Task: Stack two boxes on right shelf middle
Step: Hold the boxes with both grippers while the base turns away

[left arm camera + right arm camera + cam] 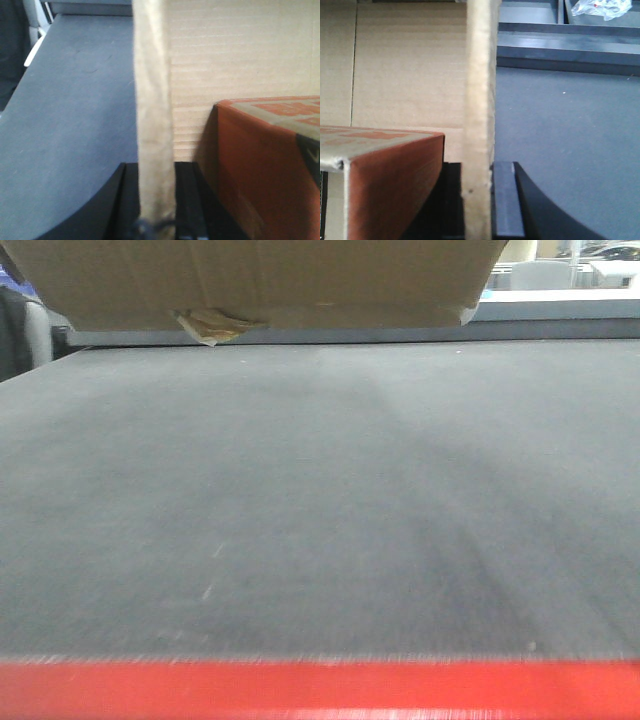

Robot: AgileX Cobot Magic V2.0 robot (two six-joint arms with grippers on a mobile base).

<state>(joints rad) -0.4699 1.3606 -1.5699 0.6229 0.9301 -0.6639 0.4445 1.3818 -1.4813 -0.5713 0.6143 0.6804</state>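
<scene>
A brown cardboard box point(270, 280) hangs above the grey deck at the top of the front view, with a wad of yellowish tape point(212, 325) on its bottom edge. My left gripper point(156, 172) is shut on the box's left wall point(154, 100), one black finger point(127, 205) outside and one inside. My right gripper point(478, 170) is shut on the right wall point(480, 90) in the same way. Inside the box lies an orange-red carton point(265, 165) point(390, 175). The shelf is out of view.
A grey deck point(320, 500) with a red front beam point(320, 690) fills the front view under the box. A dark shape point(15, 330) stands at the far left. A clear plastic bag point(600, 9) lies on a grey ledge at the back right.
</scene>
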